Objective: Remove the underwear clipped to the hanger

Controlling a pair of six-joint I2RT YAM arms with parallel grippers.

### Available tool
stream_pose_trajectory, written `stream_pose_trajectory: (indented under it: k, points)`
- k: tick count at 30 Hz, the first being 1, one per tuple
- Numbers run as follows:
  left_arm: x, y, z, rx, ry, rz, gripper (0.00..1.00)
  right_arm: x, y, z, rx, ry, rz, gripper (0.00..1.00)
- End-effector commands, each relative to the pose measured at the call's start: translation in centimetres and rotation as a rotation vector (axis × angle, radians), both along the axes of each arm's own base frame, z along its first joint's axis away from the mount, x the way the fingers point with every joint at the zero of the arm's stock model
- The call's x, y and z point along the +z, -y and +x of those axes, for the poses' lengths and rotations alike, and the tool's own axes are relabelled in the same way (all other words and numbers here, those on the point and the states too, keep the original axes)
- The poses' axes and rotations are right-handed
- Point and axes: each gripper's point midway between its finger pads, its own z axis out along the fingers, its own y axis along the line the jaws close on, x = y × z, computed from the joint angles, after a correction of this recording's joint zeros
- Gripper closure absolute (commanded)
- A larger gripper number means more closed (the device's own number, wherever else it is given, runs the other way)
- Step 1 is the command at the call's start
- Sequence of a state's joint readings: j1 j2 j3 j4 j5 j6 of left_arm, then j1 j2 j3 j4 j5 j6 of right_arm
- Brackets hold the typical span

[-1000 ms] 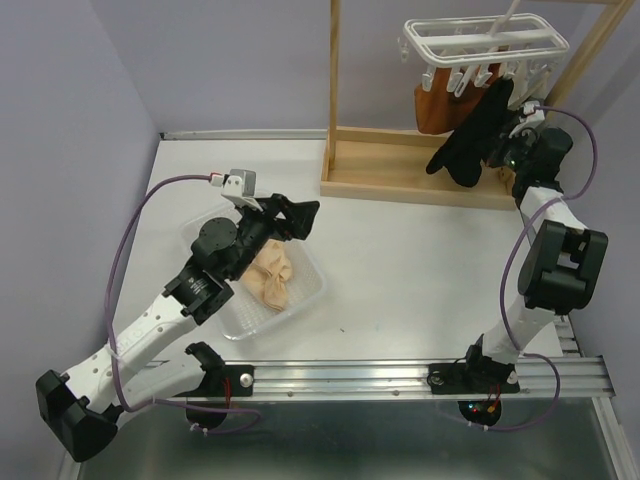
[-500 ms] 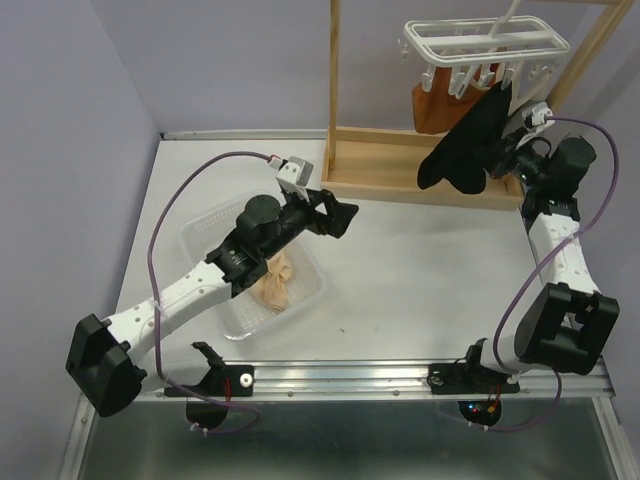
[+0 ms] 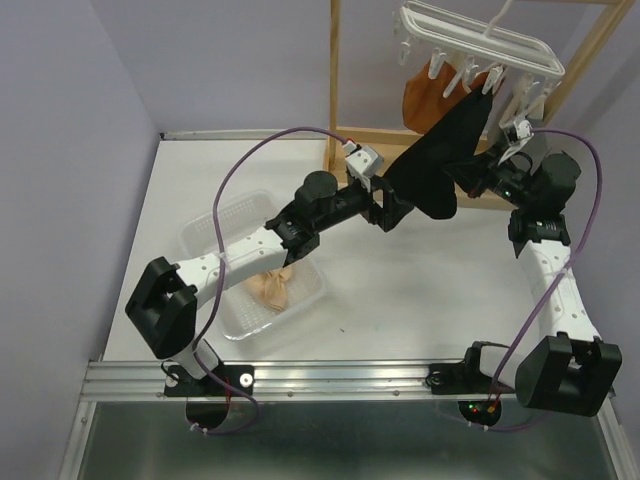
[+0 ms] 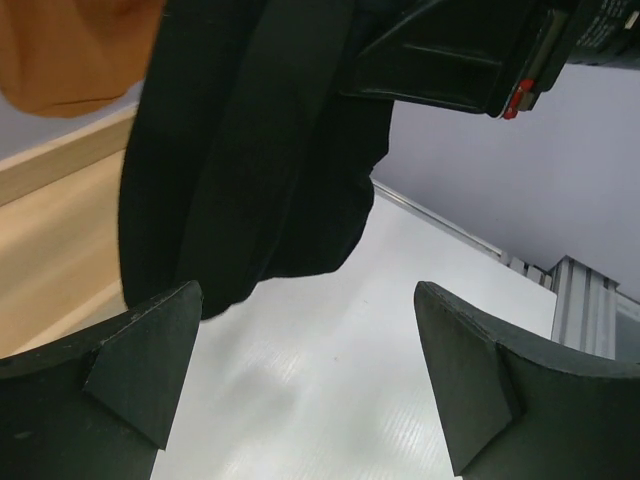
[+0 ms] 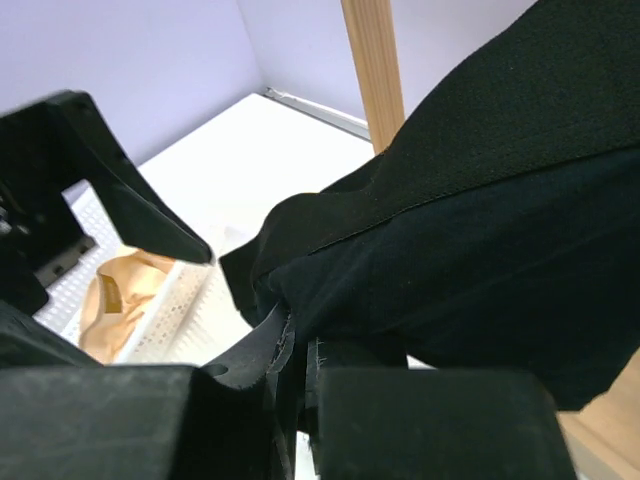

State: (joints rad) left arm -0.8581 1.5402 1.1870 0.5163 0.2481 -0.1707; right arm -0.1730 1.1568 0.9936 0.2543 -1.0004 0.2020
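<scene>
The white hanger (image 3: 480, 40) hangs tilted from the wooden stand. The black underwear (image 3: 435, 165) is still clipped to it and is stretched down to the left. My right gripper (image 3: 480, 178) is shut on its lower part, with cloth pinched between the jaws in the right wrist view (image 5: 300, 360). My left gripper (image 3: 395, 205) is open and empty, just beside the black cloth's (image 4: 250, 150) lower left edge. The rust-orange underwear (image 3: 425, 95) hangs clipped behind. The cream-beige underwear (image 3: 272, 285) lies in the basket. The grey one hangs at the hanger's right end, partly behind my right gripper.
A clear plastic basket (image 3: 215, 235) sits on the white table at the left. The wooden stand's base (image 3: 400, 165) and upright post (image 3: 333, 70) stand at the back, close behind both grippers. Purple walls close in the left and the back.
My left arm has swung from over the basket far to the right, up to the black underwear. My right gripper has pulled the black cloth up, left and to the front, and the hanger has tilted.
</scene>
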Motion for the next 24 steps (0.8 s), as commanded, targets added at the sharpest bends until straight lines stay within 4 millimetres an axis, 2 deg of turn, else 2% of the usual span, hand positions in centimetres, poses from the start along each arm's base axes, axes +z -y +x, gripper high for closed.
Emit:
stream_pose_trajectory:
  k: [1,2,3,8,10,12,13,15,17,18,20,21,22,24]
  points:
    - [4.2,2.2,-1.1,-0.081,0.122,-0.072,0.01,1.1,-1.5,-1.0,0.026,-0.042,0.069,0.99]
    - [4.3,2.6,-1.2,-0.089,0.127,-0.075,0.01,1.5,-2.1,-1.1,0.036,-0.041,0.076,0.99]
    - [3.5,3.2,-0.9,-0.09,0.121,-0.062,0.01,1.7,-2.3,-1.0,0.037,-0.045,0.083,0.99]
    - [2.4,4.6,-0.1,-0.085,0.12,-0.041,0.01,2.9,-3.1,-1.0,0.047,-0.078,0.133,0.99]
    - [2.9,5.0,0.4,-0.074,0.129,-0.049,0.01,3.2,-3.3,-0.9,0.047,-0.091,0.148,0.99]
    - [2.4,5.6,1.0,-0.06,0.123,-0.042,0.01,3.4,-3.4,-0.9,0.047,-0.094,0.156,0.99]
    - [3.1,5.8,1.2,-0.054,0.136,-0.052,0.01,3.4,-3.4,-0.9,0.048,-0.101,0.162,0.99]
    - [2.4,6.3,2.1,-0.03,0.128,-0.043,0.01,3.3,-3.6,-0.9,0.05,-0.114,0.172,0.99]
    - [3.1,6.7,2.6,-0.011,0.137,-0.055,0.01,3.4,-3.6,-1.0,0.052,-0.129,0.186,0.99]
    - [2.6,7.1,2.9,-0.004,0.129,-0.046,0.01,3.5,-3.7,-1.0,0.054,-0.132,0.189,1.0]
    - [3.1,7.6,3.1,0.006,0.136,-0.056,0.03,3.6,-3.7,-1.2,0.054,-0.141,0.202,1.0]
    - [2.6,8.0,3.5,0.015,0.132,-0.05,0.05,3.7,-3.7,-1.2,0.056,-0.144,0.205,1.0]
    - [3.3,8.2,3.7,0.024,0.14,-0.062,0.09,3.8,-3.8,-1.2,0.058,-0.154,0.215,1.0]
    - [2.6,8.7,4.2,0.042,0.128,-0.055,0.15,3.9,-3.8,-1.3,0.062,-0.162,0.223,1.0]
